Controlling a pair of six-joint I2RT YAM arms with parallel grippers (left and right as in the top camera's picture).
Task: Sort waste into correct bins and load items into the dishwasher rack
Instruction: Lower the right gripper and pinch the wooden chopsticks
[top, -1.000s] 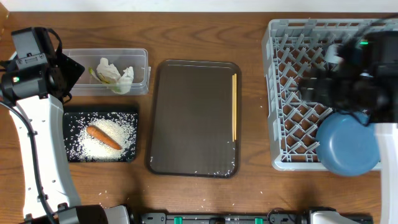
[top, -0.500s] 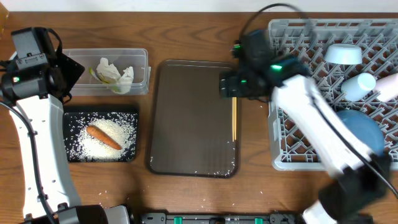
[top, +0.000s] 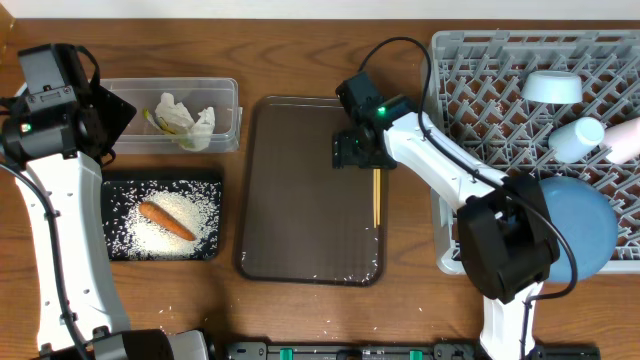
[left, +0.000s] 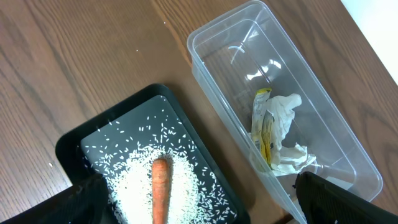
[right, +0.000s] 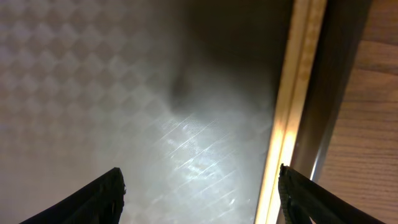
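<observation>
Your left arm runs along the counter's (top: 410, 300) far-left edge. The left end effector (left: 199, 186) is wide open and empty, above the clear tub (left: 323, 118) and black tray (left: 68, 149). Its wrist view shows the wrapper (left: 264, 134) tucked against the tissue (left: 286, 112) in the tub, and the carrot (left: 160, 193) on the rice (left: 134, 180); overhead barely resolves the wrapper. Your right arm reaches from beside the rack (top: 470, 150) to the brown tray's (top: 300, 200) right edge. The right end effector (right: 199, 180) has its jaws apart, gripping nothing, low over the chopsticks' (right: 292, 112) top end. Overhead hides that end.
</observation>
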